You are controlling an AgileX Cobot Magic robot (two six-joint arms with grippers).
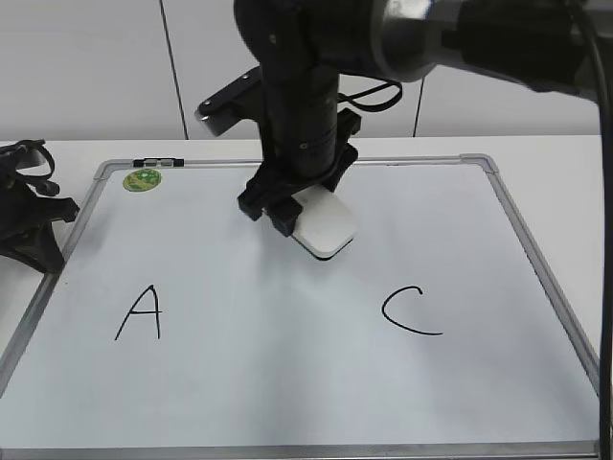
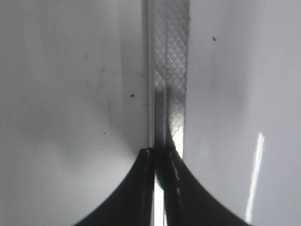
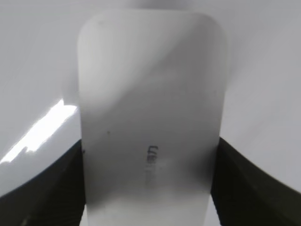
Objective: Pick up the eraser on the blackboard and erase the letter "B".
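The white eraser (image 1: 326, 230) is held in my right gripper (image 1: 287, 206) over the upper middle of the blackboard (image 1: 287, 374). I cannot tell whether it touches the board. In the right wrist view the eraser (image 3: 150, 94) fills the frame, with grey lettering on top, and the black jaws of my right gripper (image 3: 148, 188) are shut on its two long sides. No letter "B" shows; the board between the black "A" (image 1: 141, 313) and the black "C" (image 1: 410, 311) is blank white. My left gripper (image 2: 160, 162) is shut and empty at the board's metal frame (image 2: 171, 56).
A round green sticker (image 1: 142, 179) sits at the board's far left corner. The left arm (image 1: 29, 216) rests on the board's left edge. The right arm reaches in from the upper right across the board's far edge.
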